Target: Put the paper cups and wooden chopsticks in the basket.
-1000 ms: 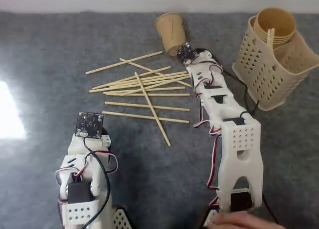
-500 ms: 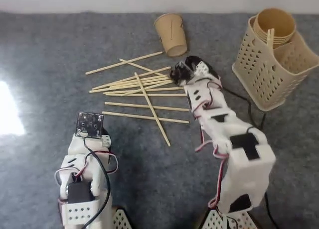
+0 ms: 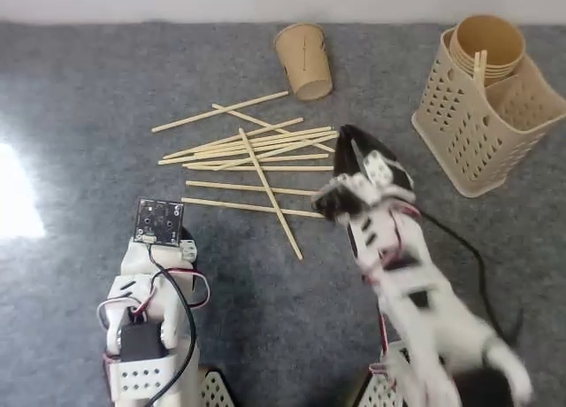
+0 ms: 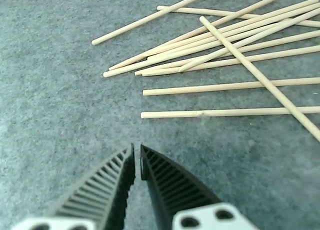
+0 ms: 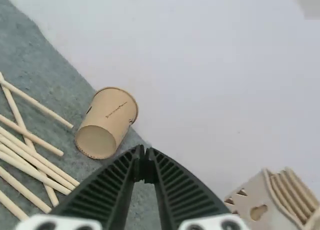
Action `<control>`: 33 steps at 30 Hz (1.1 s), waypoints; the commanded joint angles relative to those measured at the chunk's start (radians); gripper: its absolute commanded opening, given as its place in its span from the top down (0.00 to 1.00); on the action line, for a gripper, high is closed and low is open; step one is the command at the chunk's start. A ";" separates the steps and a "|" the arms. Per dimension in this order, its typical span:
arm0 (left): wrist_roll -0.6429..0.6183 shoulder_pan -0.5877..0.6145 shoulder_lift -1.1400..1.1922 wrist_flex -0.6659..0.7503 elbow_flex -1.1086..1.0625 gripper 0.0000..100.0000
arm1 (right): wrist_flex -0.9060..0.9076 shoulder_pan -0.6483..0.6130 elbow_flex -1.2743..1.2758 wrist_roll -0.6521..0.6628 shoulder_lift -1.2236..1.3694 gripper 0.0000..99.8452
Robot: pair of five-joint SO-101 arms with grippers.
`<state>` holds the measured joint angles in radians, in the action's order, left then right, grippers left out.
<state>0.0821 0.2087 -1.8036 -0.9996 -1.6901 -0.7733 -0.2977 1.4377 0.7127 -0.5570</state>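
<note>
High view, right pincer closed, drawn back from paper cup, left pincer closed

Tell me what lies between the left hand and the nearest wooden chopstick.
Bare grey mat, nothing else. In the left wrist view the shut left hand sits short of the nearest wooden chopstick, apart from it.

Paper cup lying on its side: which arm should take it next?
Right, likely. The right gripper points at the paper cup, which lies near it; the left gripper sits back, with the chopsticks between.
</note>
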 commanded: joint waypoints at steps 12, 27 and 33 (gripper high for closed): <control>0.005 -0.002 -0.015 0.023 0.008 0.98 | 0.723 0.108 0.242 -0.144 -1.271 0.99; 0.005 -0.002 -0.012 0.018 0.008 0.98 | 1.171 0.360 0.242 -0.727 -1.256 0.99; 0.006 -0.008 -0.012 0.006 0.008 0.98 | 1.419 0.354 0.245 -0.865 -1.257 0.99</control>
<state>0.0821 0.2087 -1.8036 -0.9981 -1.6901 0.5478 0.0460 1.6663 -0.1005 -1.7952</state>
